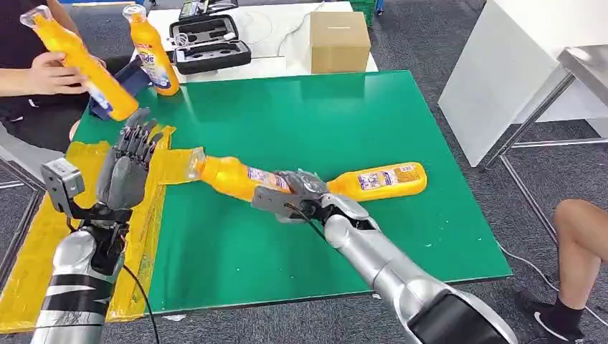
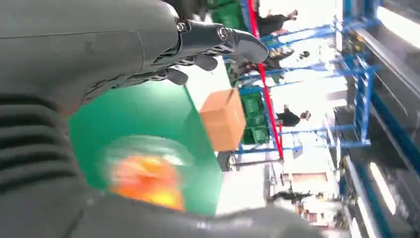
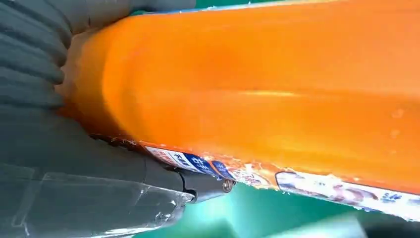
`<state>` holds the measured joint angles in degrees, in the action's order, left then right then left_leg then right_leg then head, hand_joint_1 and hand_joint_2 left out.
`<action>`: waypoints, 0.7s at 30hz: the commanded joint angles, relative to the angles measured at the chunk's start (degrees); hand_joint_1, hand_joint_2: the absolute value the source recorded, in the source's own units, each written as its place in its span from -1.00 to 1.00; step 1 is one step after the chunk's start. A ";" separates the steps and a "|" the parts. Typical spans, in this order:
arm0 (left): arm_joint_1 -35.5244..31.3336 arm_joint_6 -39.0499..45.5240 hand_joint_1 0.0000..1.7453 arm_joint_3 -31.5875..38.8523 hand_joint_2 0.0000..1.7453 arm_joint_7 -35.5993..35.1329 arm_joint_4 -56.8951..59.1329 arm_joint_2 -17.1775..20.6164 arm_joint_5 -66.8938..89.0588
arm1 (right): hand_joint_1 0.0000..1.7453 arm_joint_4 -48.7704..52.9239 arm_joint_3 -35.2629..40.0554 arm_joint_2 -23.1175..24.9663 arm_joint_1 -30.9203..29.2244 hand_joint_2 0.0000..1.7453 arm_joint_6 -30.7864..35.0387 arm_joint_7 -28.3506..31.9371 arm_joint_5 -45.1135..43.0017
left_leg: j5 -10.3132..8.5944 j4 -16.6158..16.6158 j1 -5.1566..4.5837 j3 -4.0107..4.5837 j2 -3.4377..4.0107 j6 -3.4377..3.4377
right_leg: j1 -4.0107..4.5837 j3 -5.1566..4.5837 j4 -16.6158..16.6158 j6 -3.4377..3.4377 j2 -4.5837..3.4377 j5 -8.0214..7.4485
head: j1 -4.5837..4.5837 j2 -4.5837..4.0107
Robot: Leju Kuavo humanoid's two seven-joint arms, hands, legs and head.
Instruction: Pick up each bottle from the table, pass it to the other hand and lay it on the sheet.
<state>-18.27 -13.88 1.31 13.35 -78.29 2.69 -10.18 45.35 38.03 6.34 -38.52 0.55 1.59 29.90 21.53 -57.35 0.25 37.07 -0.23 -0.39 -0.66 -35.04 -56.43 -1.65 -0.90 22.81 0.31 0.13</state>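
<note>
Your right hand (image 1: 305, 188) is wrapped around a long orange plastic bottle (image 1: 236, 176) with a clear cap, gripping its labelled lower body; its capped end points toward the yellow plastic sheet (image 1: 161, 168) at the left edge of the green table mat (image 1: 301, 122). The right wrist view shows the same orange body pressed against the grey palm (image 3: 59, 163). Your left hand (image 1: 130, 161) is raised over the yellow sheet with fingers (image 1: 140, 137) straight and apart, grasping nothing, near the cap but not touching it. A 2nd orange bottle (image 1: 380, 179) lies on its side on the mat just beyond your right hand. A 3rd orange bottle (image 1: 152, 50) stands upright at the mat's far left corner, and a person's hand (image 1: 43, 72) holds a 4th orange bottle (image 1: 82, 64) tilted above that corner. A brown cardboard box (image 1: 340, 41) and an open black case (image 1: 208, 43) sit on the white table behind.
</note>
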 commanded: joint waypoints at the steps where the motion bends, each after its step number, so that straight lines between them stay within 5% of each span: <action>1: 5.71 0.96 -1.00 2.89 1.00 -1.86 -2.93 -1.24 -0.85 | 1.00 28.66 -7.60 -6.99 9.54 1.00 0.26 0.29 -1.78 | 0.16 -0.02 0.01 -0.12 -0.12 0.00 | 0.03 0.20 0.03 0.03 0.21 0.17 | 0.00 0.00; 21: 6.90 -1.68 -1.00 -0.90 1.00 -4.37 -4.37 -4.25 -6.88 | 1.00 26.60 -6.46 -4.20 8.25 1.00 -0.26 1.01 -2.86 | 0.10 0.01 -0.01 0.26 -0.01 0.03 | 0.01 -0.24 0.01 0.05 0.09 0.10 | -0.02 0.00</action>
<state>-10.92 -13.83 2.54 10.41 -83.47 0.77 -13.42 74.01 31.23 1.25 -27.59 0.94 2.03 28.33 21.56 -57.34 0.25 37.47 -0.20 -0.37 -0.66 -35.43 -56.42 -1.64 -0.90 22.83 0.28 0.13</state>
